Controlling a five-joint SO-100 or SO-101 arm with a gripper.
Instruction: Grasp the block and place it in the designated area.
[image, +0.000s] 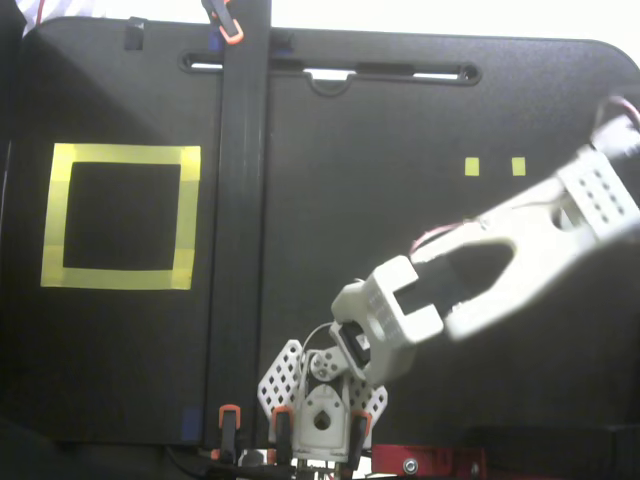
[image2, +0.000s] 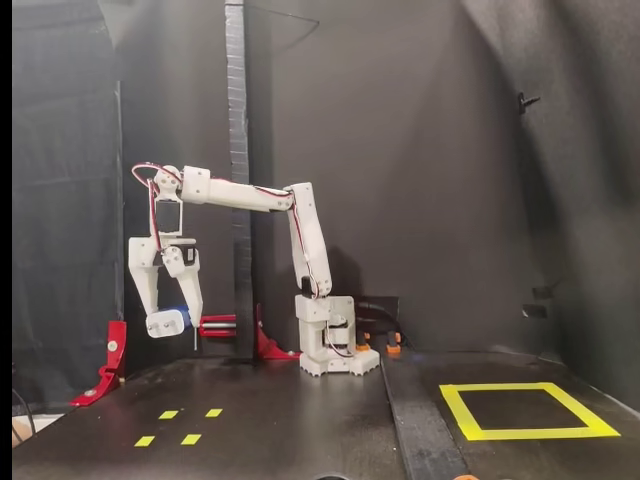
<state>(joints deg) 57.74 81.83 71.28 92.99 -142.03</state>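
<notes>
Top view: white arm (image: 480, 270) reaching right over black bench (image: 350, 140), yellow area (image: 121, 216) far left, pincer off frame; side view: pincer (image2: 170, 322) pinching block (image2: 180, 314), raised above bench, area (image2: 524, 410) far right.

In the top-down fixed view the arm (image: 520, 235) is motion-blurred and runs off the right edge, so the tool is out of frame there. It also covers two of the small tape squares (image: 472, 166). In the side fixed view the block (image2: 180, 313), between the fingers of the tool (image2: 170, 322), is mostly hidden and too small to show prongs.
</notes>
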